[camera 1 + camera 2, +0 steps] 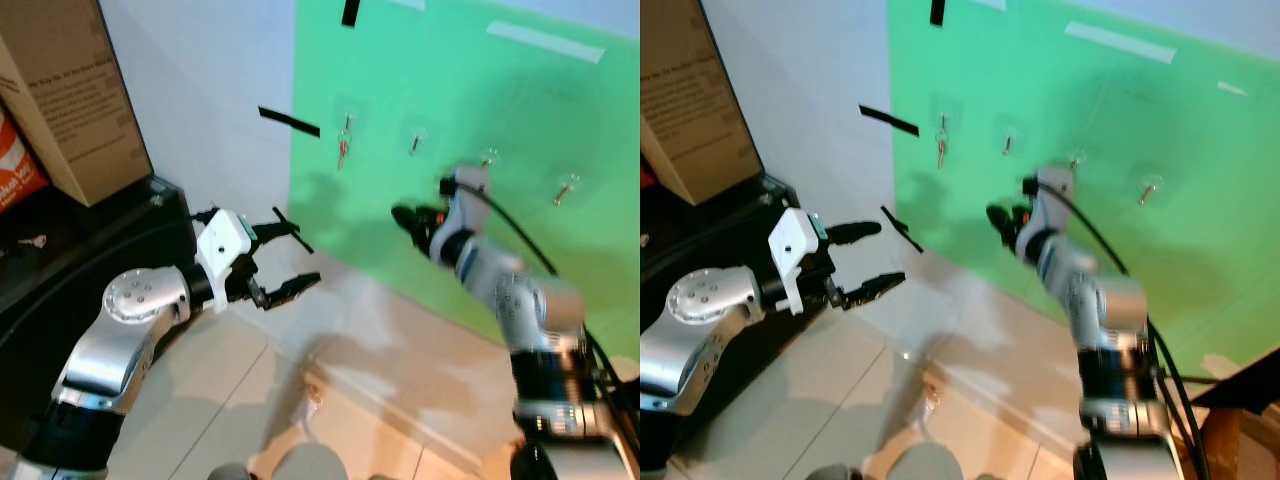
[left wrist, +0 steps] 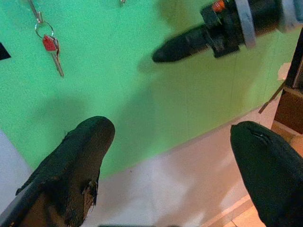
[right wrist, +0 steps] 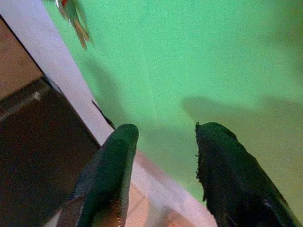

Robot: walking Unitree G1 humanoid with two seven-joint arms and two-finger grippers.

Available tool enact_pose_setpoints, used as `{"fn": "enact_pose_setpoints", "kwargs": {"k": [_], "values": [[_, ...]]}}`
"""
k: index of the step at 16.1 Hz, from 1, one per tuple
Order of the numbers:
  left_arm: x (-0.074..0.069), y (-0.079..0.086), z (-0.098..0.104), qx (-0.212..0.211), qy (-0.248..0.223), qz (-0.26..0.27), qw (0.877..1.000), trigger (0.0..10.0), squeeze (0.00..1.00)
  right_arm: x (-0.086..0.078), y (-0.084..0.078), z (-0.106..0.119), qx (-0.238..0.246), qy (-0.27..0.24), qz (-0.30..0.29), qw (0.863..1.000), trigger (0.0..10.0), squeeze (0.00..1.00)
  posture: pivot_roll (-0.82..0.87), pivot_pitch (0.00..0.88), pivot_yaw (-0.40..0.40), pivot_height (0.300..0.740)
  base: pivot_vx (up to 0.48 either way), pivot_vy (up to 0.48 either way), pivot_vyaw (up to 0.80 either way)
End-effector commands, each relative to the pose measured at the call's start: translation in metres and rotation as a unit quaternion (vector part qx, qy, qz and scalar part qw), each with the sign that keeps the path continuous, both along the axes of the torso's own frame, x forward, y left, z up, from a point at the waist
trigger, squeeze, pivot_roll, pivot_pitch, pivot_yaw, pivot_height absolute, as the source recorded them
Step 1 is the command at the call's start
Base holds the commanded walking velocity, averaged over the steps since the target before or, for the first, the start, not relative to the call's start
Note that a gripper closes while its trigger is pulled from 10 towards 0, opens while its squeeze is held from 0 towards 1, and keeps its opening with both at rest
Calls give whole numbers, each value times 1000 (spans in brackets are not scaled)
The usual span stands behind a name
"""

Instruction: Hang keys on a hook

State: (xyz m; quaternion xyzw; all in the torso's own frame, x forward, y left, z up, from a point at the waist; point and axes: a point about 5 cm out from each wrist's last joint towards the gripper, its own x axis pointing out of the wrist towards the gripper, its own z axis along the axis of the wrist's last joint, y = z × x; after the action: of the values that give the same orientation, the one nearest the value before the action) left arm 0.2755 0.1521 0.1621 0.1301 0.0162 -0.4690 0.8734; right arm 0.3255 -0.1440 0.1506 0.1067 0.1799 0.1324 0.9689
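**Keys on the leftmost hook, both tools empty**

On the far left a brown box [image 1: 62, 100] stands on a dark bench [image 1: 60, 270]. A small key [image 1: 32, 241] lies on that bench near the box.

Next comes the left tool [image 1: 290, 253], held up in front of the white wall. Its two black fingers [image 2: 80, 161] are spread wide apart and hold nothing. A strip of black tape [image 1: 288, 122] is stuck on the wall above it.

Past the tape is a green board [image 1: 480, 110] with a row of small hooks. The keys [image 1: 343, 148] hang on the leftmost hook [image 1: 347, 122], with a red tag on the ring. The other hooks [image 1: 566, 186] are bare.

To the right, the right tool [image 1: 405, 217] is raised close to the board, below the hooks and apart from the keys. Its fingers [image 3: 113, 175] are parted and hold nothing.

Down below, the floor [image 1: 230, 400] is pale tile.
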Motion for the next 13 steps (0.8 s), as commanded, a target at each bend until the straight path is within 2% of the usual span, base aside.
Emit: {"fn": "enact_pose_setpoints", "kwargs": {"k": [1, 2, 4, 5, 6, 8, 10, 13], "values": [[-2, -2, -1, 2, -5, 5, 1000, 10000, 0, -7, 0, 1, -17, -6, 3, 1000, 10000, 1000, 2, 0, -69, 740, 0, 0, 0], [-3, -1, -3, 1, -6, 14, 1000, 10000, 0, -13, 1, -3, -26, -10, 9, 1000, 10000, 1000, 1, 0, -71, 740, 0, 0, 0], [-2, 12, -13, -16, -18, 128, 991, 10000, 0, -40, -1, -17, -47, -68, -6, 997, 10000, 1000, -3, 0, -75, 740, 0, 0, 0], [-2, 19, -18, -38, -19, 183, 982, 10000, 0, -50, -5, -28, -76, -78, -29, 994, 10000, 1000, -6, 0, -76, 740, 0, 0, 0], [-2, 27, -26, -23, -15, 238, 971, 10000, 0, -59, -9, -41, -100, -71, -42, 992, 10000, 1000, -5, 0, -82, 740, 0, 0, 0], [-7, 37, -43, -12, -6, 321, 947, 10000, 0, -71, -15, -61, -65, -29, -87, 994, 10000, 1000, -10, 0, -86, 740, 0, 0, 800], [-12, 35, -50, -17, -6, 352, 936, 10000, 0, -74, -12, -64, -39, -31, -100, 994, 10000, 1000, -10, 0, -88, 740, 0, 0, 800], [-14, 32, -57, -7, -6, 375, 927, 10000, 0, -74, -12, -65, -37, -41, -110, 992, 10000, 1000, -13, 0, -84, 740, 0, 0, 798]]}}
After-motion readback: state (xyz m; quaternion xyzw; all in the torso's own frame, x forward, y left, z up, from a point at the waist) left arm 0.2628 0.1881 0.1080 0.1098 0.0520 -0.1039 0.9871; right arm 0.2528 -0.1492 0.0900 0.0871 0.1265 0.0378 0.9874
